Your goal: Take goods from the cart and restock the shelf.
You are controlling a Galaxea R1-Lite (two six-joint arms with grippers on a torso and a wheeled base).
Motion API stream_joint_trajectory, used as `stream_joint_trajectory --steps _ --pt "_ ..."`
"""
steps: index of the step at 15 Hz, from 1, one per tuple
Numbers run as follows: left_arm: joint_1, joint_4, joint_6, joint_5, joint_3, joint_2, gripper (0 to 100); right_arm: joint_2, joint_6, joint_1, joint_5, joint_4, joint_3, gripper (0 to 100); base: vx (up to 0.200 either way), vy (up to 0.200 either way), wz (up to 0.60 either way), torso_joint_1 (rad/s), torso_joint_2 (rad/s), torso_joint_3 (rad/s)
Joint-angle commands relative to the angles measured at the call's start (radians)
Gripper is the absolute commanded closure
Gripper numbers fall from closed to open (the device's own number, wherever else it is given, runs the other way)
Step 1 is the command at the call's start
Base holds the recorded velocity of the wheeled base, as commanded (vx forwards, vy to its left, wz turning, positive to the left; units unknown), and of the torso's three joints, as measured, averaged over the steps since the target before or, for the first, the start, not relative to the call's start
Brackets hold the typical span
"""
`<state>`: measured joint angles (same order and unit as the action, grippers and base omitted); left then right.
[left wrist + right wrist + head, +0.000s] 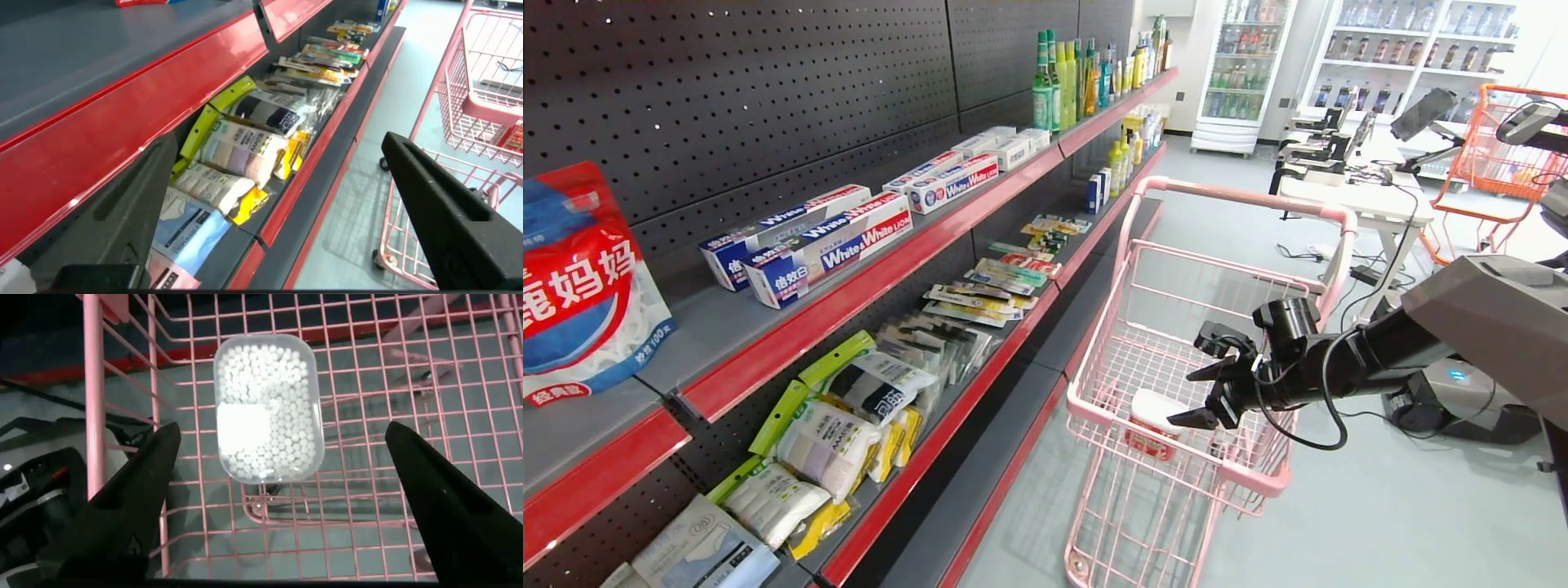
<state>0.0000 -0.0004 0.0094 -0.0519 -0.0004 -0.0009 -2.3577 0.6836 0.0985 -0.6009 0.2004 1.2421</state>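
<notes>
The shelf (849,300) is running along the left while the right gripper (1186,399) is hovering over the pink cart (1241,198).
Starting at the left, toothpaste boxes (825,241) are lying on the upper shelf board. The left gripper (278,147) is hanging beside the lower board's soft packs (245,151), fingers spread wide and gripping nothing. Further right, a white-lidded tub (1152,408) is sitting on the cart's wire floor. The right gripper is poised just above it, its fingers gaping apart to either side of the tub.
</notes>
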Motion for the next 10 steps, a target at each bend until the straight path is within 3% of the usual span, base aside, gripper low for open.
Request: stream_joint_trajectory --steps 1,10 --pt "0.000 0.000 0.000 0.000 0.000 0.001 0 -0.045 -0.013 0.013 -0.002 0.001 0.026 0 0.000 0.000 0.00 0.000 0.00 0.000" --pt "0.000 -0.001 0.000 0.000 -0.001 0.001 0 -0.178 -0.088 0.036 -0.005 0.002 0.143 0 0.000 0.000 0.00 0.000 0.00 0.000"
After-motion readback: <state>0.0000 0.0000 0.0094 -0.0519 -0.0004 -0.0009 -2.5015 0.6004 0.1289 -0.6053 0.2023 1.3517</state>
